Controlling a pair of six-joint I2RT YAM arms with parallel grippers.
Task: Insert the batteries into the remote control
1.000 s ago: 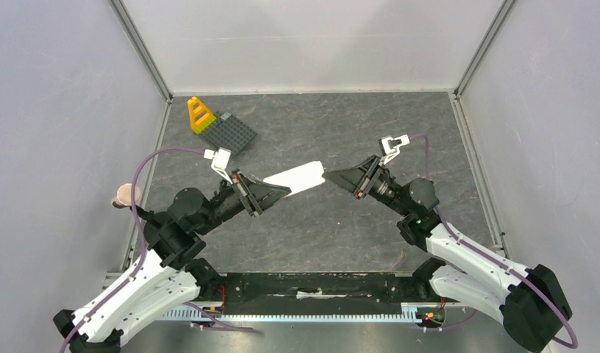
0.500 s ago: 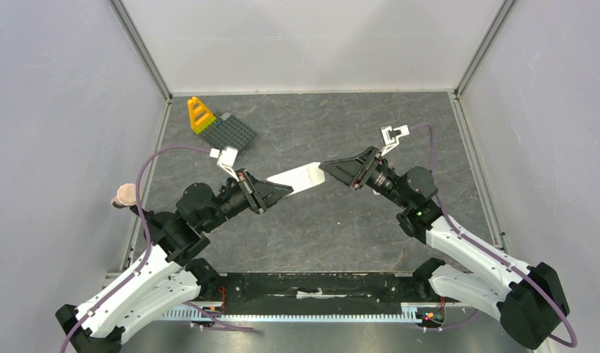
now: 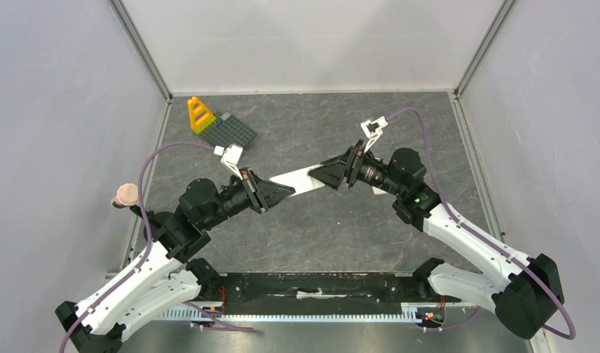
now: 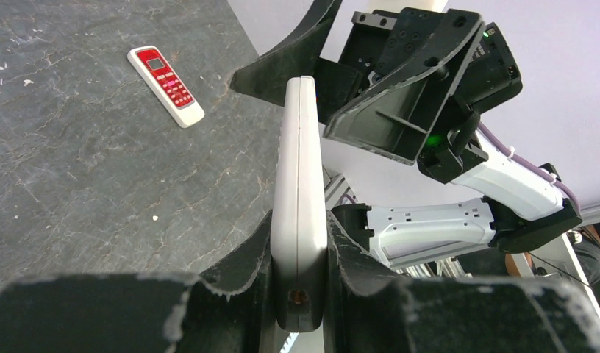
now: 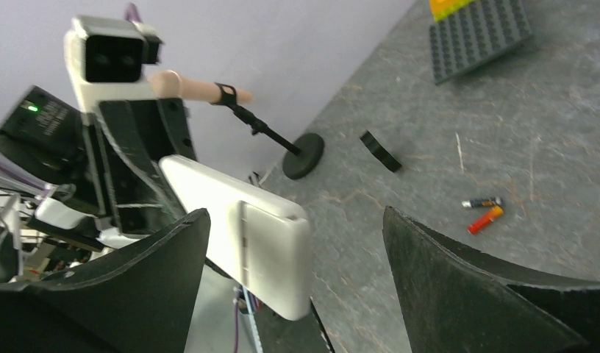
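the remote control (image 3: 301, 177) hangs over the middle of the table (image 3: 341, 224), its left end gripped in the left gripper (image 3: 285, 190), its right end between the spread jaws of the right gripper (image 3: 319, 176). a studded plate (image 3: 234, 134) lies at the back left, a wedge block (image 3: 201, 115) at its left end. two batteries (image 5: 485, 215) lie together on the table.

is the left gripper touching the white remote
Touching: the left wrist view shows the left gripper clamping the white remote, jaws pressed against both its sides.
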